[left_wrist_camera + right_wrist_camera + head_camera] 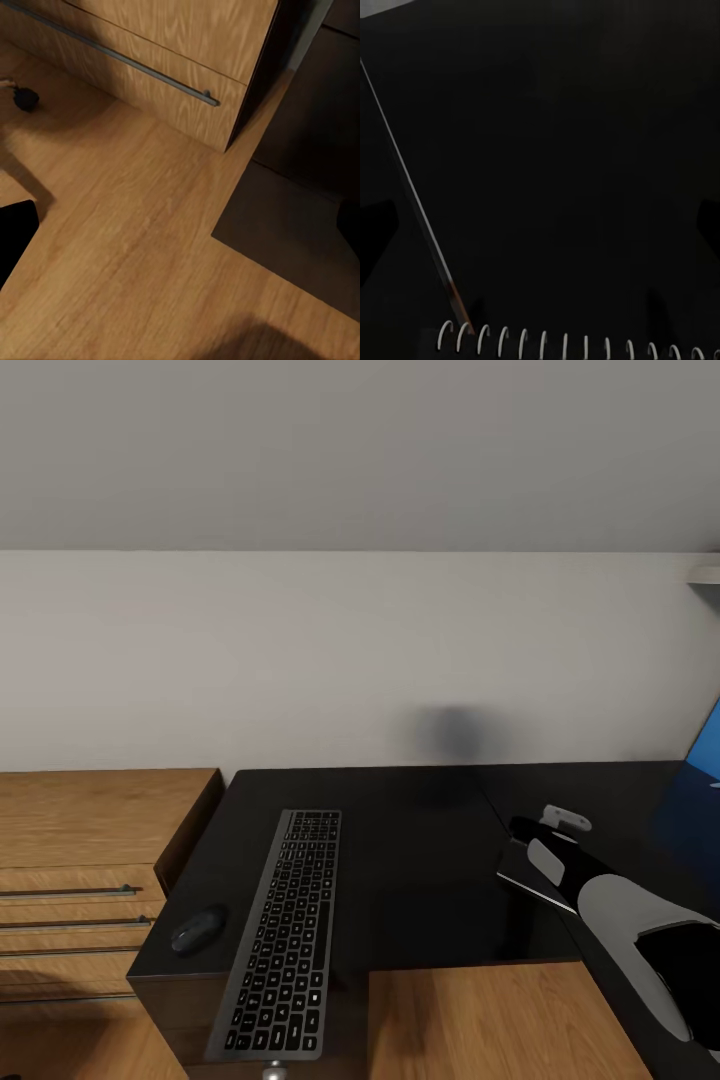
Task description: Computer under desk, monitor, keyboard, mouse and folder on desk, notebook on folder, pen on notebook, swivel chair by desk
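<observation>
Far left: one light-oak drawer unit (80,880) with bar handles, a small gap away from the black desk (420,830). Left wrist view looks down on wood-grain floor (127,247) and the same drawer front; the left gripper's jaw state cannot be told from it.

On the desk's left end: one small dark oval mouse (198,929), just beside one long grey slim keyboard (285,935), which lies lengthwise toward the front edge and overhangs it slightly.

Mid-right: the right gripper (545,838), on its white-and-black arm, reaches over the desk at one thin dark flat item with a pale edge (530,885). The right wrist view shows a row of white spiral rings (562,341), so this is probably the spiral-bound notebook, perhaps lying on the folder; too dark to separate them. Jaws: cannot tell whether parted or closed.

Far right: one blue-lit monitor screen (700,760), cut by the frame.

Step in hand, by judgement: the notebook-on-folder stacking. Next move calls for squaring the notebook, then fetching the pen. Keyboard and mouse sit well apart from the monitor, likely needing regrouping.
</observation>
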Robot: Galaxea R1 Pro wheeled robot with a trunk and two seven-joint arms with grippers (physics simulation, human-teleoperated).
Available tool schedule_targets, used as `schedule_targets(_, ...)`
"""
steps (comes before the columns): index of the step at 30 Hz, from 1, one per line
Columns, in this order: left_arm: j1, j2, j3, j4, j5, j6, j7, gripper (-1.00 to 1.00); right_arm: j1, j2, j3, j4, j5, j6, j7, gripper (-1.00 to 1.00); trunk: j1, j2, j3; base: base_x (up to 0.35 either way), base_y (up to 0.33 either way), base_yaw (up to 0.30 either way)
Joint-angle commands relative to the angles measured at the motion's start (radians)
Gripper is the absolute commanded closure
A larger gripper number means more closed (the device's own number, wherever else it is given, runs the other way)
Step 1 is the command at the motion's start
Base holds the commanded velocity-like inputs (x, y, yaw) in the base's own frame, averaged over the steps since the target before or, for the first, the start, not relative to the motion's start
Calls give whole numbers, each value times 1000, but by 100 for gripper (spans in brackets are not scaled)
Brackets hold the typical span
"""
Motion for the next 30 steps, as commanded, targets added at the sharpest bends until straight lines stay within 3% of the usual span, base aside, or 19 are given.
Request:
schedule_targets(1,0,1,-2,-1,7,-3,3,-100,0,0,9,-1,-10,-2,-4,-100,0,0,-1,0,0,0)
schedule_targets(4,1,1,-2,-1,7,-4,3,-100,-1,-2,9,2,-9,-3,-2,-100,0,0,-1,0,0,0)
schedule_targets(16,2,1,-2,0,7,-5,3,-100,-1,-4,9,6,-9,1,-3,-100,46,-84,-38,0,0,0)
schedule_targets(24,2,1,-2,5,7,-5,4,-100,0,-4,9,6,-9,2,-2,-100,46,-84,-38,0,0,0)
schedule_targets(30,2,1,-2,7,6,-6,4,-100,0,-5,7,6,-10,4,-2,-100,69,-126,-57,0,0,0)
